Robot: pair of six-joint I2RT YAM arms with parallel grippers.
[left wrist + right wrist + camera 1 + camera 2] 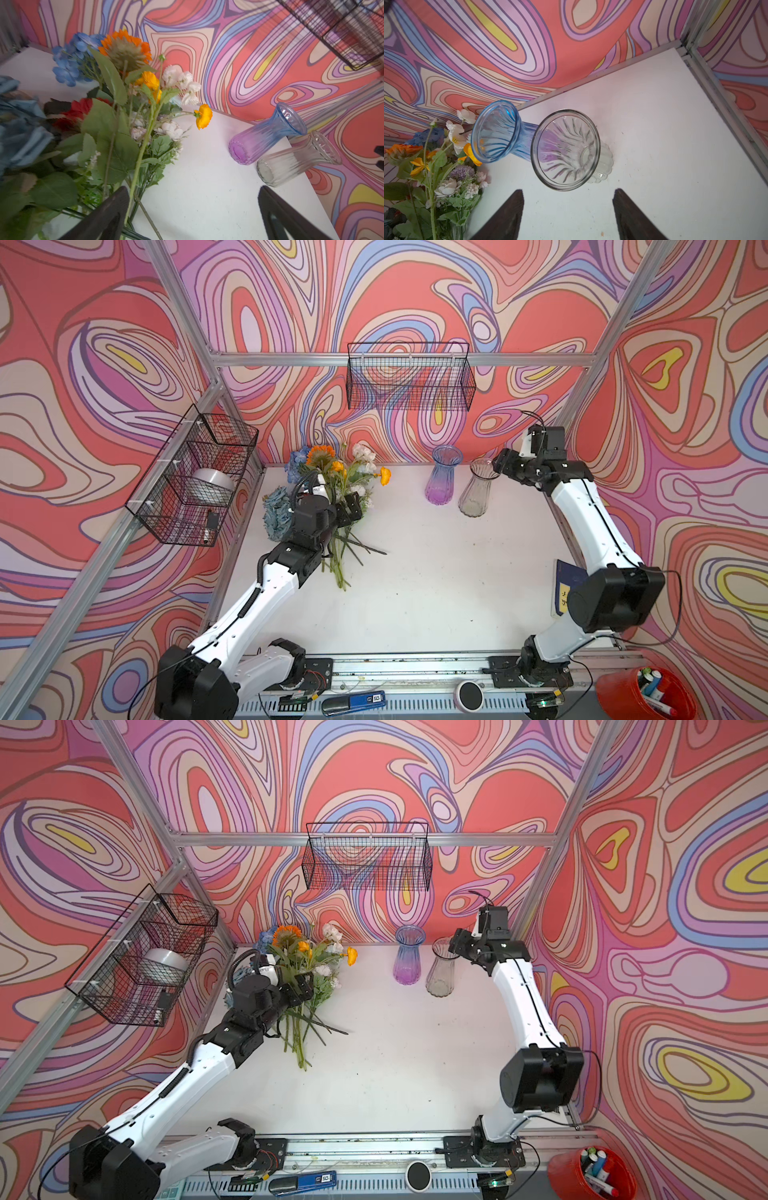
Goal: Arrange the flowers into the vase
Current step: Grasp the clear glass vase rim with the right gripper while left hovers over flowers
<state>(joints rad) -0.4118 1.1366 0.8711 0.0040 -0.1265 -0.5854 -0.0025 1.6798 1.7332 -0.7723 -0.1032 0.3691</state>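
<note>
Two arms cross the white table [415, 593], a left arm [249, 605] and a right arm [582, 510]. Midway back, the left gripper [351, 506] hangs with jaws wide apart, clamping nothing, over the stems of one bunch of flowers [322, 456] lying at the back left. Farther back, the right gripper [500, 462], jaws also apart, sits by the rim of the clear vase [476, 493], which stands upright just beside the blue-and-purple vase [442, 479]; behind hang two baskets, the side basket [191, 477] and the back basket [409, 377].
</note>
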